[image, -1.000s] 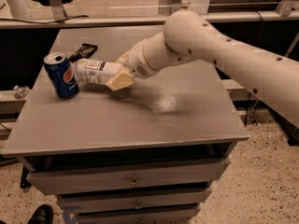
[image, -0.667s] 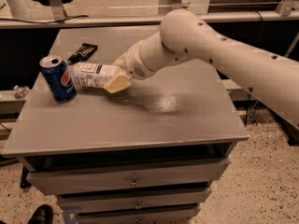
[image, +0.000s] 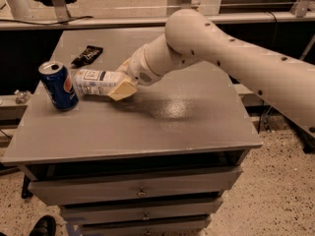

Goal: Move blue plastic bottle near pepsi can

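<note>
End effector (image: 121, 84) opening around blue plastic bottle (image: 93, 81) low over table (image: 187, 117), just beside upright Pepsi-logo pepsi can (image: 59, 86).

Bottle (image: 96, 81) end hidden within hand (image: 123, 84)

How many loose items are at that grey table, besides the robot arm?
3: the pepsi can at the left edge, the blue plastic bottle sideways beside it by the tool, a black wrapper behind them. The arm could hide more.
</note>
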`<state>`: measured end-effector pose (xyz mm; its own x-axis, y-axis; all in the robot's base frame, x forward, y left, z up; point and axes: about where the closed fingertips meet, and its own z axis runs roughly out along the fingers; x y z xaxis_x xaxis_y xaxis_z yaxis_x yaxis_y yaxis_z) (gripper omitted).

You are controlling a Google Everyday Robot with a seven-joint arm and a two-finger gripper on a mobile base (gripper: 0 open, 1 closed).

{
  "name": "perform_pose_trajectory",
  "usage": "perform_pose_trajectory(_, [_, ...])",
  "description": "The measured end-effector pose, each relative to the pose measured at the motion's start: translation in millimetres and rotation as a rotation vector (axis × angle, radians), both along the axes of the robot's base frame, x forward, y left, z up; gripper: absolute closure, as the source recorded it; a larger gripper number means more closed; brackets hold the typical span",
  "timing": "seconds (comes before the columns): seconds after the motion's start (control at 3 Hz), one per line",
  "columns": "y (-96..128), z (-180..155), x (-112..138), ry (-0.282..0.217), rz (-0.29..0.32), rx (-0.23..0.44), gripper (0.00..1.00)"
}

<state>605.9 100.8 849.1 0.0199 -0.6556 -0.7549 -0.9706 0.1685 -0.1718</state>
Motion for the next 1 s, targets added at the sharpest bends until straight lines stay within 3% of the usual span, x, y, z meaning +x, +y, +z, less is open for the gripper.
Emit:
perform_pose_trajectory(0.33, [1,0,-2,0.005,0.013,-0.007,0.13])
perform_pose_trajectory(0.67, [0,-1,-4,0.012,0.021,-0.009,0.00])
perform_pose_trajectory(1.0, [-9,2,-6,0.024,0.015,0.003,0.00])
